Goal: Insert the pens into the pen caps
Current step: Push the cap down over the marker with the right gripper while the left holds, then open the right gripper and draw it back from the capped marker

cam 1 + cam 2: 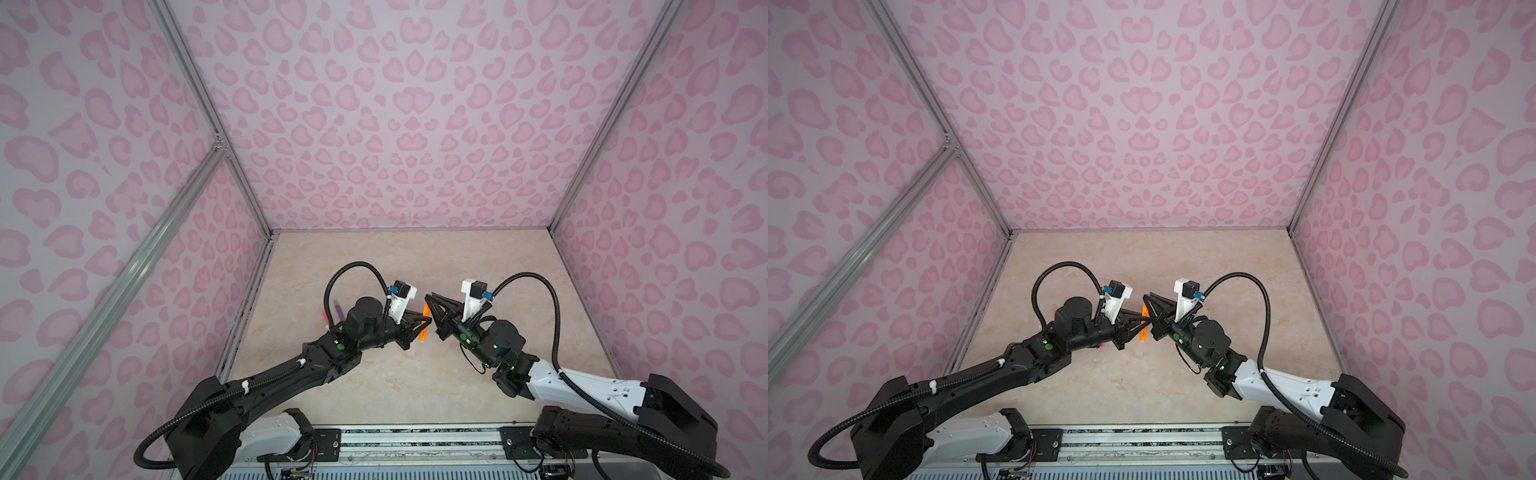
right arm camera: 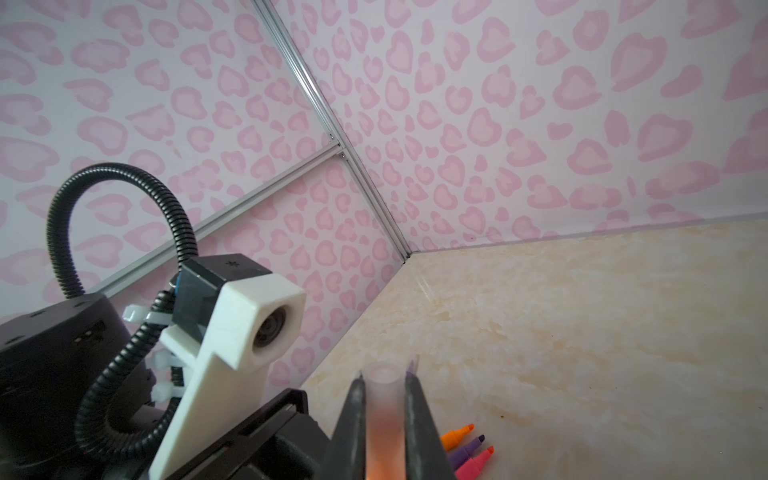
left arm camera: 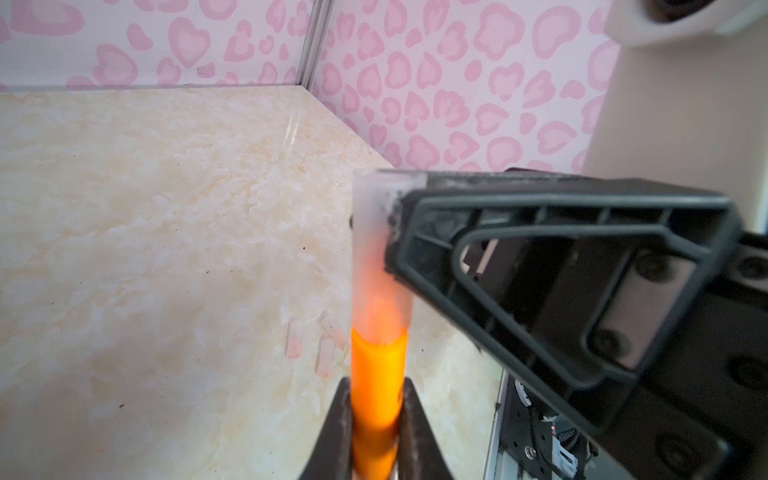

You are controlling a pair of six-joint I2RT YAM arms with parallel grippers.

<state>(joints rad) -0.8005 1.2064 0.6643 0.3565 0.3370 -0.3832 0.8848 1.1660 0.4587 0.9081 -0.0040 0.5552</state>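
My left gripper (image 3: 377,388) is shut on an orange pen (image 3: 377,374), seen in both top views (image 1: 423,335) (image 1: 1143,336) above the table's middle. A clear pen cap (image 3: 379,249) sits over the pen's tip, orange showing through its lower part. My right gripper (image 2: 384,380) is shut on that cap (image 2: 384,409), its black fingers (image 3: 432,208) clamping the cap's side. The two grippers (image 1: 427,322) (image 1: 429,300) meet tip to tip. Three loose caps (image 3: 294,343) lie on the table beyond the held pen.
Loose orange (image 2: 457,436), purple (image 2: 468,449) and pink (image 2: 476,462) pens lie side by side on the beige marble table (image 1: 415,257). A purple pen (image 1: 338,309) shows behind the left arm. Pink patterned walls close in three sides; a metal rail (image 1: 415,440) runs along the front.
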